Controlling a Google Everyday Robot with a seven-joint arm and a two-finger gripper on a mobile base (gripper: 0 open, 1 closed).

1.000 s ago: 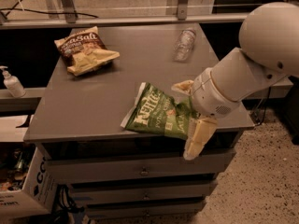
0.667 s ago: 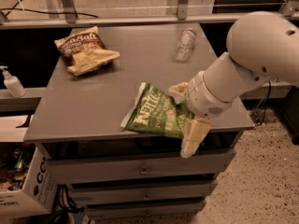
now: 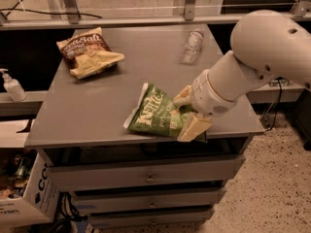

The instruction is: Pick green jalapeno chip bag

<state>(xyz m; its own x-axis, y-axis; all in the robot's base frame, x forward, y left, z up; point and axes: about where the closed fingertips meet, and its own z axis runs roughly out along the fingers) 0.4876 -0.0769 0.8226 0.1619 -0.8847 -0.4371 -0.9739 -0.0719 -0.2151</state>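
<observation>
A: Item one, task object?

B: Green jalapeno chip bag [image 3: 158, 113]. Lying flat near the front edge of the grey cabinet top [image 3: 87, 115], right of centre. Large white "Kettle" lettering, slanted; smaller print below not legible.

A: End effector?

B: Gripper [image 3: 188, 113], at the bag's right end, wrist angled down from the right. Placed there, by judgement, to take the bag by its narrow end rather than across the broad face. Clamped or released: cannot tell.

A: Bag raised?

B: Apparently not; left end resting on the surface.

A: Other stock?

B: Brown-and-yellow chip bag [image 3: 90, 52], back left, well apart from the green one, marked "Sea Salt". Not the target. Clear plastic bottle [image 3: 192, 45] on its side, back right, label unreadable. Pump bottle [image 3: 12, 86] on a lower ledge to the left. Cardboard box [image 3: 29, 198] on the floor, dark letters only partly in view.

A: Risk?

B: Crinkled foil, likely to slip or deform under a light pinch.
</observation>
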